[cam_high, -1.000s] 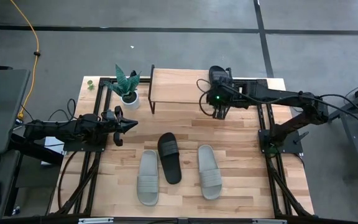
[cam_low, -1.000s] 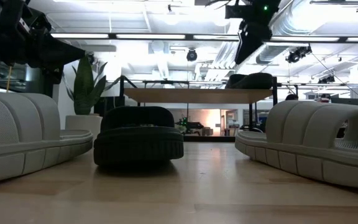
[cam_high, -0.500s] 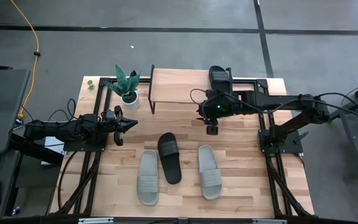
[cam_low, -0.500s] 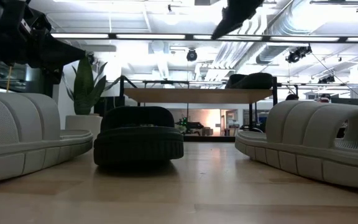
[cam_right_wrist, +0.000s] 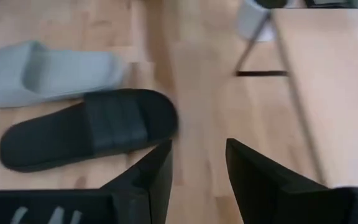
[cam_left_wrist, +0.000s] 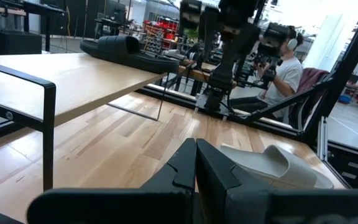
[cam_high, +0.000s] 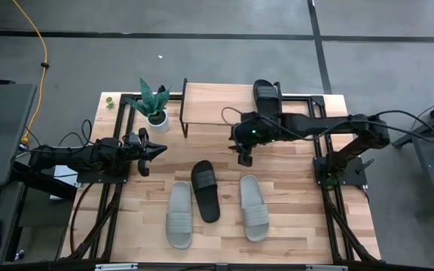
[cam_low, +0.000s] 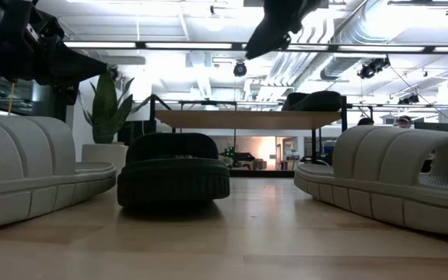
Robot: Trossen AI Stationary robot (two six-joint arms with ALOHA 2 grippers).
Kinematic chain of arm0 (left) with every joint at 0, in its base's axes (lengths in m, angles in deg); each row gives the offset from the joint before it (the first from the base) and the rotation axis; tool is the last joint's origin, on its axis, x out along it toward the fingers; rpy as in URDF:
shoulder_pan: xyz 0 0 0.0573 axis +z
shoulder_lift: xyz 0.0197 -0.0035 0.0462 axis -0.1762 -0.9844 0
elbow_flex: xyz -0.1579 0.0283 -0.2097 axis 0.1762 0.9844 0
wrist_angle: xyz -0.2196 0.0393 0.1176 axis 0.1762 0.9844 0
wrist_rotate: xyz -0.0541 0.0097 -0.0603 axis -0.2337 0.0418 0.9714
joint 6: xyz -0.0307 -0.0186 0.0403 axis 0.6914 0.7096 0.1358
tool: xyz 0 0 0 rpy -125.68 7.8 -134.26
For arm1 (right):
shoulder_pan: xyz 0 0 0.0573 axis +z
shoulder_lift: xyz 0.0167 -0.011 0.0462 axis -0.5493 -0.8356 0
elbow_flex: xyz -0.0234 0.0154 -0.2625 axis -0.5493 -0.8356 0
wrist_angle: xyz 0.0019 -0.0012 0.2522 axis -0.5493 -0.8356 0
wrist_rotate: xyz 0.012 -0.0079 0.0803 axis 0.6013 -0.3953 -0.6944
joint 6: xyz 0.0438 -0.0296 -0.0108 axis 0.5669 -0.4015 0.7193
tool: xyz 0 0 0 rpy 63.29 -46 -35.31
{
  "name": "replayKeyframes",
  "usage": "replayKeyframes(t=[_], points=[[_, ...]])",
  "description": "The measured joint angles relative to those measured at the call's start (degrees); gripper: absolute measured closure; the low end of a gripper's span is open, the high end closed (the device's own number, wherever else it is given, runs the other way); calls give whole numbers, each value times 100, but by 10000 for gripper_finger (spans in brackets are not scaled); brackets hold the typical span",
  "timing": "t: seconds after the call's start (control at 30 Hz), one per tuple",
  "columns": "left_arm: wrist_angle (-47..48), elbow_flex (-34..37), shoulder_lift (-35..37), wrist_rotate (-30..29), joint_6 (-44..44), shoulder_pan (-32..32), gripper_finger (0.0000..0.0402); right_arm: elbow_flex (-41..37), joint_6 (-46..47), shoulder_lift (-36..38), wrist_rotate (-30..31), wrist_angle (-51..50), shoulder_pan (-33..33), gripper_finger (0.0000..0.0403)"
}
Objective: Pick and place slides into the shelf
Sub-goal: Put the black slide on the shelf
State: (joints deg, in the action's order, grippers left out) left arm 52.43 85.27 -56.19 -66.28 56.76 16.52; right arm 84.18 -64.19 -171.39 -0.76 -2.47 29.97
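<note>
One black slide (cam_high: 267, 95) lies sole-down on the right end of the shelf (cam_high: 217, 102) at the table's far side. Another black slide (cam_high: 205, 190) lies on the table between two pale grey slides (cam_high: 179, 214) (cam_high: 253, 208). My right gripper (cam_high: 242, 154) hangs open and empty above the table, between the shelf and the black slide (cam_right_wrist: 89, 127), slanting down toward it. My left gripper (cam_high: 157, 149) waits shut at the table's left, pointing level toward the right (cam_left_wrist: 196, 163).
A potted plant (cam_high: 155, 102) in a white pot stands just left of the shelf. Black frame rails run along both table sides. Bare tabletop lies between the shelf and the three slides. A person sits beyond the table in the left wrist view (cam_left_wrist: 284, 62).
My right gripper has come away from the shelf's right end, toward the table's left and near edges, toward the black slide on the table, and its wrist has turned as it went. Its fingers have stayed apart. The slides have not moved.
</note>
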Motion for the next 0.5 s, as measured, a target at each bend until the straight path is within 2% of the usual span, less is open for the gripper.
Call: replayKeyframes(t=[0.13,0.33,0.5], points=[[1,0,0,2,0,0,401,0,-106,-360,-596,318,-26,263],[3,0,2,15,1,0,401,0,-213,-774,-981,617,-125,263],[5,0,0,17,2,0,401,0,-273,-1112,-1759,1136,-152,263]])
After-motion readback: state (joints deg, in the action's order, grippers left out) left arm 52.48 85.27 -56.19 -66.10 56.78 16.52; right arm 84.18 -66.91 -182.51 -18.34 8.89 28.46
